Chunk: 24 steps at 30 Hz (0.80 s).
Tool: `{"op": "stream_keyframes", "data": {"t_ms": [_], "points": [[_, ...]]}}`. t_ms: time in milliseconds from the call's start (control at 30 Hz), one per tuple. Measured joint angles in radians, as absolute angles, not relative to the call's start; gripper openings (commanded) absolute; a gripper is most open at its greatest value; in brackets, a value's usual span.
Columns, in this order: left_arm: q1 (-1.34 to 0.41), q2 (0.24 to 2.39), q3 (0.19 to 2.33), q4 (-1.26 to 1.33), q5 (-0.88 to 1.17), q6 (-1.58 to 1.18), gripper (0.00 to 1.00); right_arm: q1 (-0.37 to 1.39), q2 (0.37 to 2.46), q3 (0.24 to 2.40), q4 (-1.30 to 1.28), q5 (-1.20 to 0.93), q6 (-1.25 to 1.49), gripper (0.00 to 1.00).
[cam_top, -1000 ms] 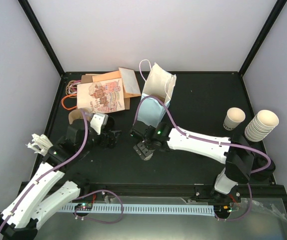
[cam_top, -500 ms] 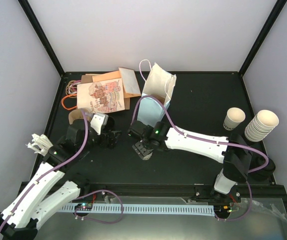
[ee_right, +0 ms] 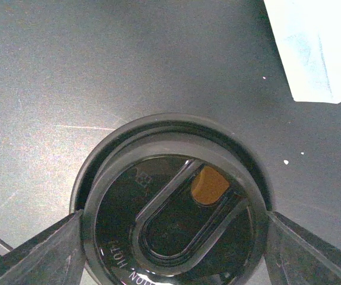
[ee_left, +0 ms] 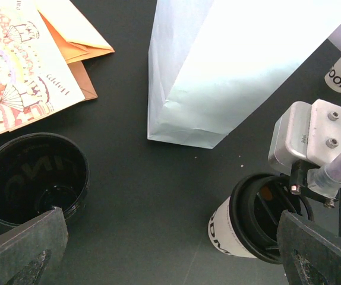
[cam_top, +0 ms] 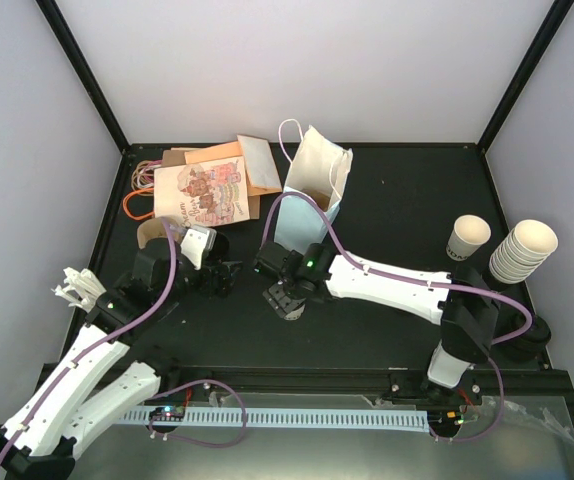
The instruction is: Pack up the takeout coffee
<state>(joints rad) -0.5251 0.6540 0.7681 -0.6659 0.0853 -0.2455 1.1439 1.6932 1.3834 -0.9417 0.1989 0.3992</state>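
The takeout coffee [ee_right: 158,196], a cream cup with a black lid and an orange plug, stands on the black table. In the left wrist view [ee_left: 233,231] it is at the lower right. My right gripper [ee_right: 171,252] is straight above it, with one finger pressed on each side of the lid rim. In the top view that gripper [cam_top: 284,298] hides the cup. My left gripper [ee_left: 170,264] is open and empty, to the cup's left; it shows in the top view [cam_top: 224,277]. The white paper bag [cam_top: 317,180] stands open just behind the cup.
A black round lid or tub [ee_left: 34,178] lies by my left gripper. Flat printed and orange paper bags [cam_top: 207,190] lie at the back left. A lidless cup [cam_top: 467,238] and a stack of cups [cam_top: 522,250] stand at the right. White cutlery [cam_top: 77,288] lies at the left edge.
My right gripper and forearm have shifted slightly to the left above the cup. The left arm has not moved.
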Motion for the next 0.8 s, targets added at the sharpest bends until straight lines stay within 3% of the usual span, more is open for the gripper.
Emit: {"op": "stream_keyframes", "data": {"t_ms": [800], "points": [[-0.525,0.654,0.768,-0.666,0.082,-0.245,0.99,1.144,1.703,1.395,-0.944,0.195,0.400,0.83]]}}
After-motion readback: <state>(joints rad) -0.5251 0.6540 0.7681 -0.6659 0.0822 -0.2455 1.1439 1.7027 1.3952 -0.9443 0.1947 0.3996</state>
